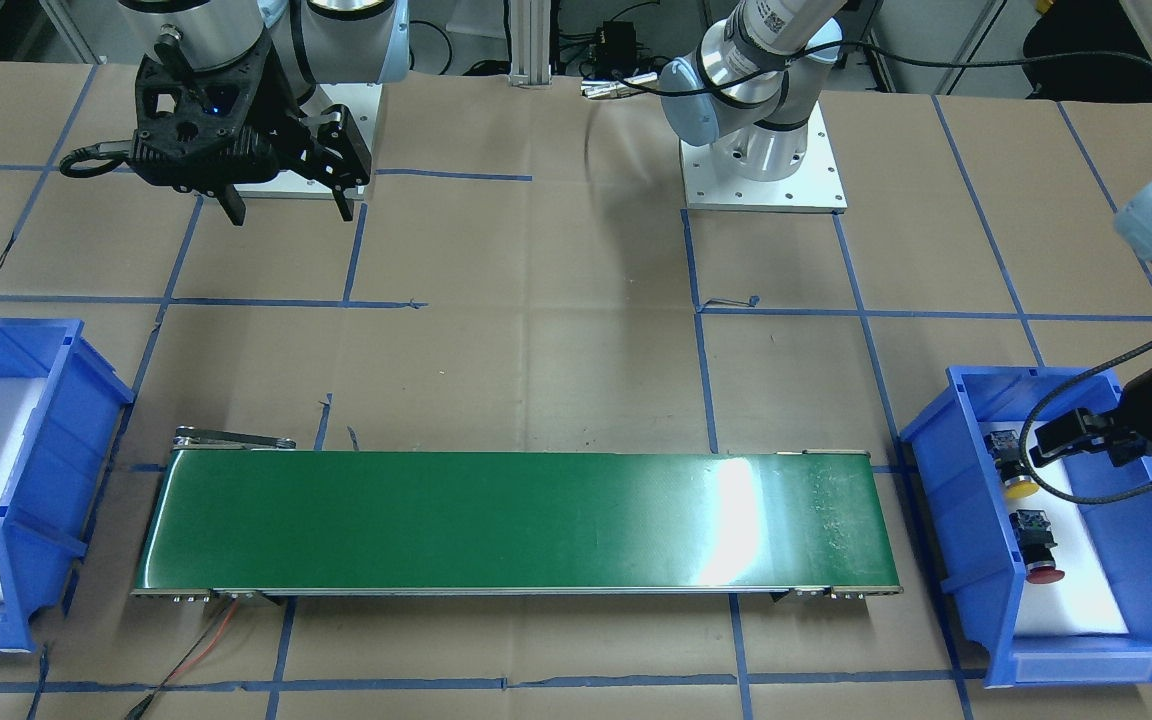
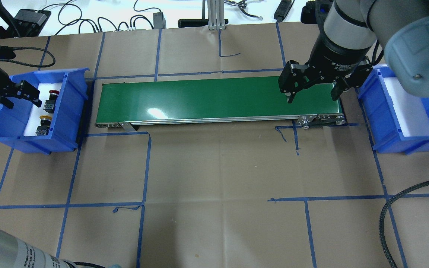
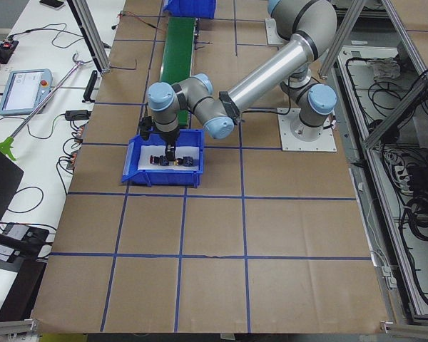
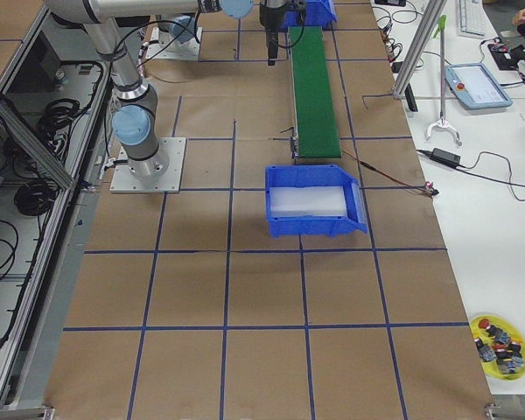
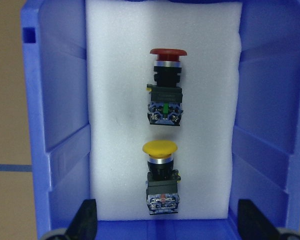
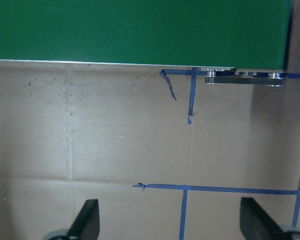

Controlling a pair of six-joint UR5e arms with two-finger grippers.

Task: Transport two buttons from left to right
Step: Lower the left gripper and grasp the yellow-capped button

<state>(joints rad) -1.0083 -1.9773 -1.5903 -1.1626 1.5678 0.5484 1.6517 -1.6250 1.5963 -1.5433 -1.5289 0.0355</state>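
The red-capped button [image 5: 166, 85] and the yellow-capped button [image 5: 160, 170] lie on their sides on white foam in the left blue bin [image 2: 65, 111]. They also show in the overhead view, red [image 2: 52, 93] and yellow [image 2: 45, 119]. My left gripper [image 2: 24, 105] hangs open and empty above this bin. In the left wrist view [image 5: 168, 222] its fingers flank the yellow button's back end from above. My right gripper [image 2: 313, 99] is open and empty above the table beside the right end of the green conveyor belt [image 2: 214, 98].
A second blue bin [image 2: 385, 123] with white foam and nothing on it stands past the belt's right end. Blue tape lines cross the brown table cover. A yellow dish [image 4: 500, 337] of spare parts sits far off at the table's corner.
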